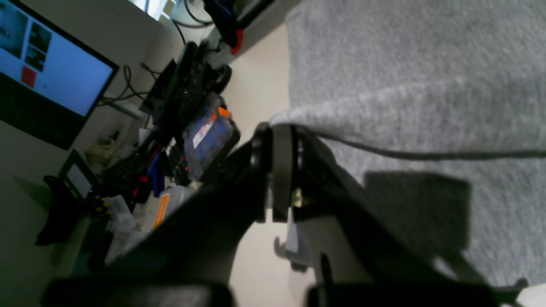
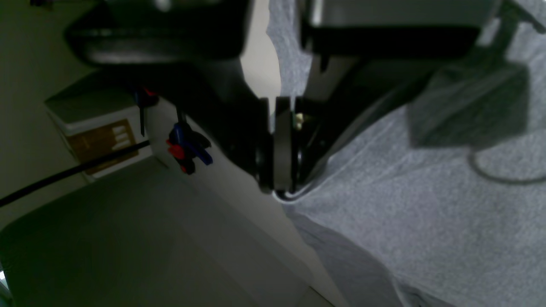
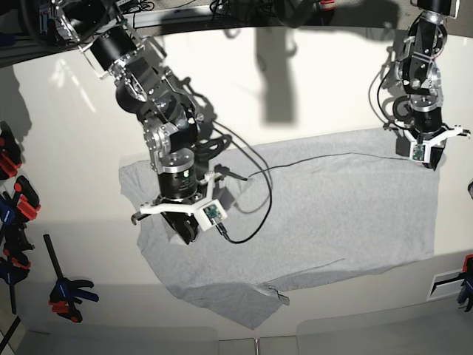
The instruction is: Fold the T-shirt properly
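- Clamps [image 3: 65,296] sit at the counter's [image 3: 310,89] left edge, near its front corner.
- The right gripper [image 3: 185,233] is down on the T-shirt's [image 3: 332,207] left part, jaws pressed together on a fold of cloth at the shirt's edge [image 2: 294,197].
- The T-shirt lies spread across the counter's middle, plain grey side up, with a fold running across it.
- The left gripper [image 3: 431,160] pinches the shirt's far right corner [image 1: 283,117], toward the counter's right edge.

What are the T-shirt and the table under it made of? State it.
T-shirt: soft knit fabric, probably cotton jersey, with a matte heather-grey fleck, limp folds and wrinkles. Table: hard, smooth cream surface, likely laminate or painted board, with soft glare and crisp shadows.
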Robot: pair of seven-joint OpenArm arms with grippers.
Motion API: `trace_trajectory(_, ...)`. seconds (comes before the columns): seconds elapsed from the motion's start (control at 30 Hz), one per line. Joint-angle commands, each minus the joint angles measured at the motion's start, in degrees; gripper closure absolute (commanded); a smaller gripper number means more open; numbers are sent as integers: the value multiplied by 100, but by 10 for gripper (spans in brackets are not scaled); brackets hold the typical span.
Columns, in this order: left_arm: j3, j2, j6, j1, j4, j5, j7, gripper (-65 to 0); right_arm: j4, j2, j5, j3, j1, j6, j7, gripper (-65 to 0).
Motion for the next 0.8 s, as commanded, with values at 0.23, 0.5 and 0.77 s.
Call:
trace_trajectory(0.23, -59, -94, 170, -258, -389, -247, -151, 0, 87, -52, 59, 42, 155, -109, 149, 0)
trace_trajectory(0.5, -59, -94, -306, -870, -1156, -822, -247, 0, 74, -577, 66, 328, 157, -105, 177, 0)
trace_trajectory(0.77, -59, -96, -372, -868, -1165, -820, -402, 0, -201, -748, 66, 894, 157, -107, 264, 0)
